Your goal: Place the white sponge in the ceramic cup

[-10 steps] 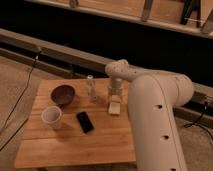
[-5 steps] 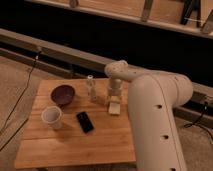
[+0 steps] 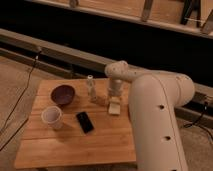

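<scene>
Nothing has moved since the earlier frames; arm and objects sit as they did. We see the gripper (image 3: 114, 95) poised right over the white sponge (image 3: 115, 106) near the wooden table's (image 3: 75, 147) right edge, fingers apart. The ceramic cup (image 3: 52, 116) stands well apart at the left front. A dark phone (image 3: 84, 121) lies between them, a slim clear bottle (image 3: 91, 87) stands just left of the gripper, and a maroon bowl (image 3: 63, 94) sits behind the cup.
</scene>
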`<state>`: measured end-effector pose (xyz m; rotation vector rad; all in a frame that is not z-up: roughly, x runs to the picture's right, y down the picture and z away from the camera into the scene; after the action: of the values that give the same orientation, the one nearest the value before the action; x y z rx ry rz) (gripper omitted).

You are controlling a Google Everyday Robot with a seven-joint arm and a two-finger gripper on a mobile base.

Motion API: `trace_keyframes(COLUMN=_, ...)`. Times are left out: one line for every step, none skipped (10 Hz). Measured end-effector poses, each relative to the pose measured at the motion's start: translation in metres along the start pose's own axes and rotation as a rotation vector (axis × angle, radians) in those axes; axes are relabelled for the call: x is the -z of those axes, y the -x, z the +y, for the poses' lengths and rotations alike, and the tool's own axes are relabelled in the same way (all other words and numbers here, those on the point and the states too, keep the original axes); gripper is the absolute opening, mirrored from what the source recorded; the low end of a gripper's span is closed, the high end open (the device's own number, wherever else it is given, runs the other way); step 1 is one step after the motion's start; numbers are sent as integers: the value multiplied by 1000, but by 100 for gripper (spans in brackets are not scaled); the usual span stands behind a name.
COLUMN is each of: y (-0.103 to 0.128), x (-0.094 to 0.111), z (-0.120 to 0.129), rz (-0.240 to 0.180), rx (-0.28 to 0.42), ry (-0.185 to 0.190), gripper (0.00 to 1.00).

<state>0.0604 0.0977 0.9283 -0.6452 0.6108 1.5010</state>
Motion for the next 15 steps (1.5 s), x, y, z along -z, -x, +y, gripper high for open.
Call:
trace_keyframes(y=-1, x=-1, z=0, rz=0, rx=1, ry=-4, gripper=65)
trace_keyframes(y=-1, x=-1, z=-1, rz=1, rx=1, ry=-8, gripper=65)
trace_keyframes(y=-2, x=-2, z=-2, rz=1, rx=1, ry=-10, gripper=65)
trace_keyframes(y=-2, x=-3, z=-1, rz=2, rx=1, ry=-11, gripper=65)
trace_keyframes(y=-2, x=-4, z=-1, rz=2, rx=2, ry=-12, gripper=65)
trace_keyframes(y=-3, x=-5, z=-2, rz=2, rx=3, ry=-14, gripper=65)
trace_keyframes(y=-3, x=-7, z=-2, rz=2, rx=3, ry=-15, gripper=61)
trace_keyframes(y=-3, x=-7, z=-2, rz=1, rx=3, ry=-15, gripper=54)
trace_keyframes(y=-3, x=-8, z=-2, rz=1, rx=3, ry=-15, gripper=45)
trace_keyframes(y=-3, x=-8, z=-2, rz=1, rx=2, ry=-15, gripper=33)
trace_keyframes(y=-3, x=-8, z=-2, rz=2, rx=1, ry=-15, gripper=23)
trace_keyframes(y=-3, x=-9, z=-2, rz=2, rx=-1, ry=-13, gripper=14)
trace_keyframes(y=-3, x=-9, z=-2, rz=1, rx=-2, ry=-12, gripper=5)
trace_keyframes(y=-3, x=-9, z=-2, rz=0, rx=-4, ry=-10, gripper=0)
trace_keyframes(y=-3, x=-9, z=-2, rz=-1, rx=-5, ry=-9, gripper=0)
